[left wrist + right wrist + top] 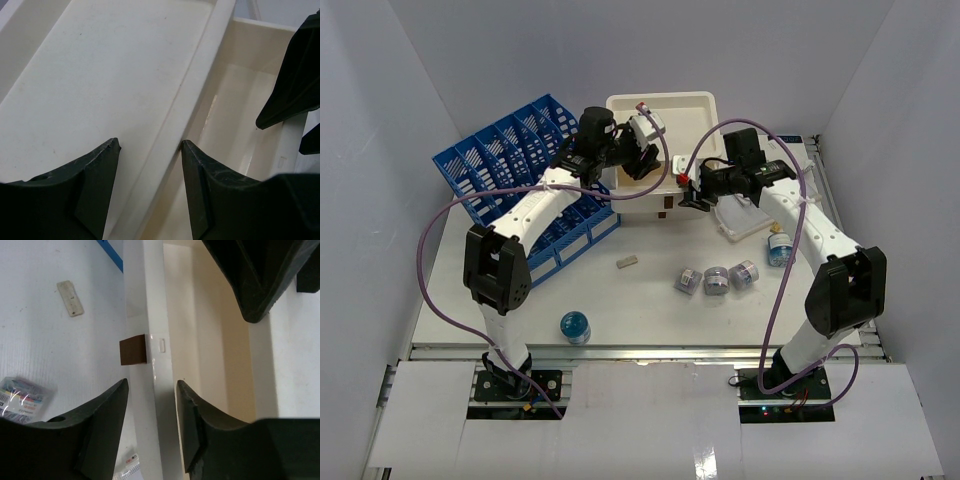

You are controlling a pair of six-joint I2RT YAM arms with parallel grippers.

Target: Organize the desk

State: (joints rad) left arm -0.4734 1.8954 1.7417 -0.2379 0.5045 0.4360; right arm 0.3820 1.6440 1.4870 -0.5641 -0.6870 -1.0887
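The white desk [640, 310] carries a cream drawer box [660, 110] at the back, with one drawer pulled out. My left gripper [642, 160] is open. In the left wrist view its jaws [151, 150] straddle a cream wall [200, 85] of the box, not clamped. My right gripper [686, 192] is open. In the right wrist view its jaws [152, 390] straddle the drawer's front wall [155, 305] just below the brown handle [133, 350]. Each wrist view shows the other gripper's black fingers at the upper right.
A blue file rack [525, 170] stands at the left. Three small clip boxes [716, 280], a white stick [627, 262], two blue-capped items [575, 326] [780, 248] and a flat white packet [745, 215] lie on the desk. A silver rail [640, 350] runs along the near edge.
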